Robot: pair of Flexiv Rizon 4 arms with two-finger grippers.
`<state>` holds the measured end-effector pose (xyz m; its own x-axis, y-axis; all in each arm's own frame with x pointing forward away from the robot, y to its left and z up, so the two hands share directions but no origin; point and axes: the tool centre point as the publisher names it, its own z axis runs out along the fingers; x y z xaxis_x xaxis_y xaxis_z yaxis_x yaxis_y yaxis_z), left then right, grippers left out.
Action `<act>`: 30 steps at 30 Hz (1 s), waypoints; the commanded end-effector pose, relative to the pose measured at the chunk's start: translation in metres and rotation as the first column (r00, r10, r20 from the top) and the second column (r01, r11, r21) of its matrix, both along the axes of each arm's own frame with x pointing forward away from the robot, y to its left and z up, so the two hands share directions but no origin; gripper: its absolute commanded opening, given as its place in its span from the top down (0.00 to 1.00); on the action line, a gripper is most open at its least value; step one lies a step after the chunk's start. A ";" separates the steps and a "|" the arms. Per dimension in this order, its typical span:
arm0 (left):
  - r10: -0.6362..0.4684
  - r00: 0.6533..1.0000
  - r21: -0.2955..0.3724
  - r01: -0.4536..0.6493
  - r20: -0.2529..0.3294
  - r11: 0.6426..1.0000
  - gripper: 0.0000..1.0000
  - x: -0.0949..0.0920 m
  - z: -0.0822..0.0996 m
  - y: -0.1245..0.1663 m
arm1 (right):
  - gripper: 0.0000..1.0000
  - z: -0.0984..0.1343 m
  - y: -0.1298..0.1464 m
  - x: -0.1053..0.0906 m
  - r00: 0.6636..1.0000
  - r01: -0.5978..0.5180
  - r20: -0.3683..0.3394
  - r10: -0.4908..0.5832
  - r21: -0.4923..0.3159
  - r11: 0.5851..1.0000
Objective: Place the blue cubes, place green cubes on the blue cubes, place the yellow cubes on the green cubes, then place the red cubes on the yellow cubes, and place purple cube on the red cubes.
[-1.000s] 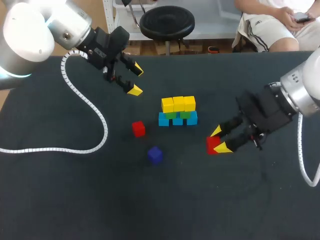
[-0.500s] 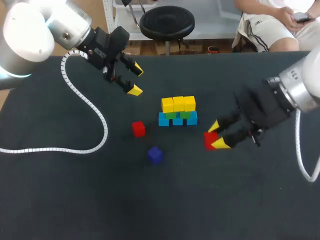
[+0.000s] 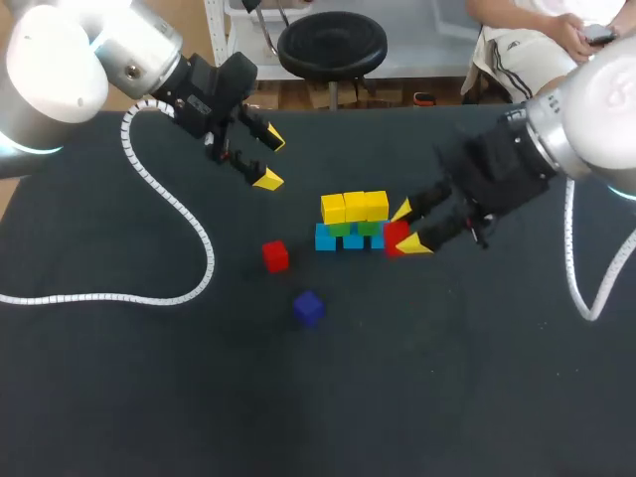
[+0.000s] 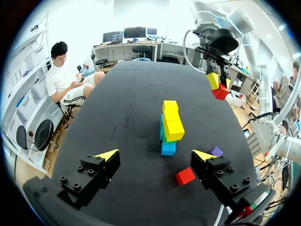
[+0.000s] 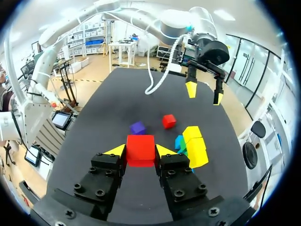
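The dark worktop (image 3: 119,397) fills the frame. The right arm (image 3: 586,119) has swung up and to the left since the earlier frames, from the lower right toward the middle. Its jaws are closed on two opposite sides of a red cube (image 3: 396,238), their yellow tips pointing to the lower left. The left arm (image 3: 70,70) has not shifted from the upper left. Its jaws stand wide apart with nothing between them.

The stack sits just above the centre, unchanged. Blue cubes (image 3: 353,238) lie at the bottom, green cubes (image 3: 354,228) on them, and yellow cubes (image 3: 355,207) on top. Its long axis runs left to right across the frame.

The held red cube, earlier right of the middle and lower, is now at the right end of the stack. The left wrist view shows it lifted off the worktop. It sits level between the jaws with a flat face toward the right wrist camera (image 5: 140,149), and it has no long axis.

A second red cube (image 3: 275,255) lies left of the stack, and a purple cube (image 3: 308,307) below it, both where they were.
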<state>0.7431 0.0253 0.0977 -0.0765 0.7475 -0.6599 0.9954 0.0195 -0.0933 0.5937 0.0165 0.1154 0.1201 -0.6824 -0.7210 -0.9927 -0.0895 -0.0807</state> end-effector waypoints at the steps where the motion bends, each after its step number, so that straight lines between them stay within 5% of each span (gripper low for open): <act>1: -0.003 1.000 0.004 0.003 -0.004 1.000 0.00 0.002 0.000 0.000 | 1.00 -0.001 0.007 0.012 1.000 0.000 -0.005 0.000 0.001 1.000; 19: -0.003 1.000 0.004 0.003 -0.004 1.000 0.00 0.002 0.000 0.000 | 1.00 0.003 0.015 0.041 0.999 0.030 0.023 -0.030 0.013 0.999; 30: -0.003 1.000 0.004 0.003 -0.004 1.000 0.00 0.002 0.000 0.000 | 1.00 -0.001 0.017 0.055 1.000 0.019 -0.021 -0.018 0.033 0.999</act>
<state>0.7431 0.0253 0.0977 -0.0765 0.7475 -0.6599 0.9954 0.0195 -0.0933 0.6413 0.0316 0.1155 0.0910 -0.6678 -0.7387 -0.9958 -0.0562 -0.0719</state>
